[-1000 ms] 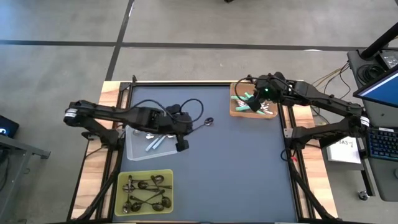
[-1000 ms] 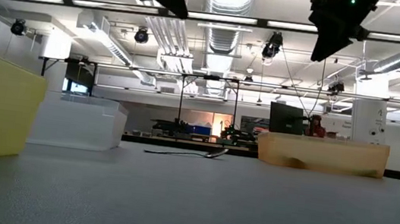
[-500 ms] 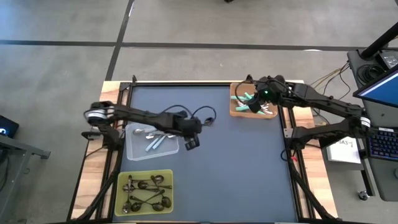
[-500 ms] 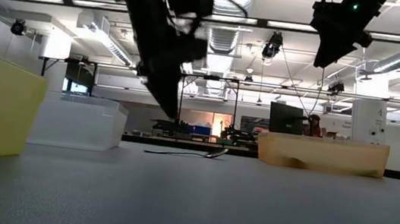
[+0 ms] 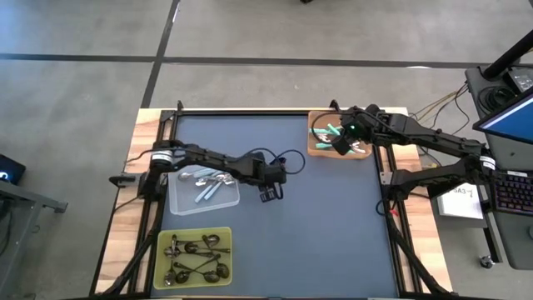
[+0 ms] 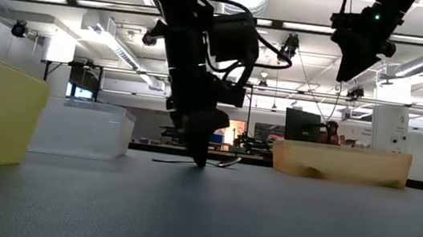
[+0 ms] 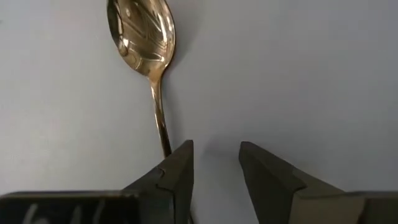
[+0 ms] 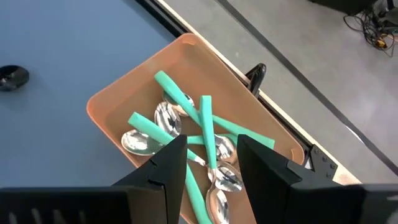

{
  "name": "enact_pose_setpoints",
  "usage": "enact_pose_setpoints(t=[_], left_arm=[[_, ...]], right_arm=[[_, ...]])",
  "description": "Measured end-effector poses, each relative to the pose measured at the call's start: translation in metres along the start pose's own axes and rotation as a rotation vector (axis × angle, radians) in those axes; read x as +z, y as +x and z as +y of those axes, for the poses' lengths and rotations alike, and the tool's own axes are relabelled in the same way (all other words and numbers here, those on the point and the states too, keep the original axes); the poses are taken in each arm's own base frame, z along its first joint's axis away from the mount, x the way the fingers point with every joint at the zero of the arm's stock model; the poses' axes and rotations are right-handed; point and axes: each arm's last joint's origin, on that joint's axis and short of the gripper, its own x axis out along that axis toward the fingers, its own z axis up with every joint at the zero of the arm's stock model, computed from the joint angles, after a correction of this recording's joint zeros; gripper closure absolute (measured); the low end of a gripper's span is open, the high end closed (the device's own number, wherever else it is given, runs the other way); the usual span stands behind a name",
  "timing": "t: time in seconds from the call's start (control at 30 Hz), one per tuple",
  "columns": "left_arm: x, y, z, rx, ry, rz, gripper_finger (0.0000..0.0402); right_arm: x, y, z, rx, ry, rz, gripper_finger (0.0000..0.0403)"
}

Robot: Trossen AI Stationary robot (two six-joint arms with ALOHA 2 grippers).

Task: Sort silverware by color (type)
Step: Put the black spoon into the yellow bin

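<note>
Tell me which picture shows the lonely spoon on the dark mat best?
The left wrist view: the spoon fills it, shiny bowl and thin metal handle, just ahead of the left gripper. The low view shows it side-on, partly behind the arm. The high view hides it; the right wrist view misses it.

On the mat [image 5: 333, 225], one spoon [image 7: 144, 46] lies near the middle, just at 12 o'clock of the left gripper [image 5: 270, 193], with two trays [image 5: 204, 193] at 9 and 7 o'clock, and the right gripper [image 5: 341, 143] hangs over the tray of spoons [image 8: 199, 149] at 1 o'clock.
</note>
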Motion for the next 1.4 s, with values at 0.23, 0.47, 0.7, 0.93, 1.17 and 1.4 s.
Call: enact_pose_setpoints(t=[0.23, 0.47, 0.7, 0.93, 1.17, 1.4], left_arm=[[0.006, -0.004, 0.012, 0.04, 0.007, -0.042, 0.0283], [0.007, -0.004, 0.024, 0.041, -0.014, -0.038, 0.0283], [0.011, 0.0, 0.034, -0.036, -0.045, -0.042, 0.0283], [0.013, 0.003, 0.047, -0.067, -0.089, -0.031, 0.0283], [0.016, 0.003, 0.055, -0.113, -0.11, -0.032, 0.0283], [0.011, 0.011, 0.068, -0.099, -0.134, -0.008, 0.0283]], right_arm=[[0.0, 0.0, 0.0, -0.008, -0.009, 0.002, 0.0266], [0.0, 0.0, 0.0, -0.009, -0.002, 0.001, 0.0266], [0.0, 0.0, 0.0, -0.008, -0.002, 0.001, 0.027], [0.0, 0.0, 0.0, -0.009, -0.002, 0.001, 0.0264], [0.0, 0.0, 0.0, -0.009, -0.002, 0.001, 0.0272], [0.0, 0.0, 0.0, -0.008, -0.004, 0.001, 0.0271]])
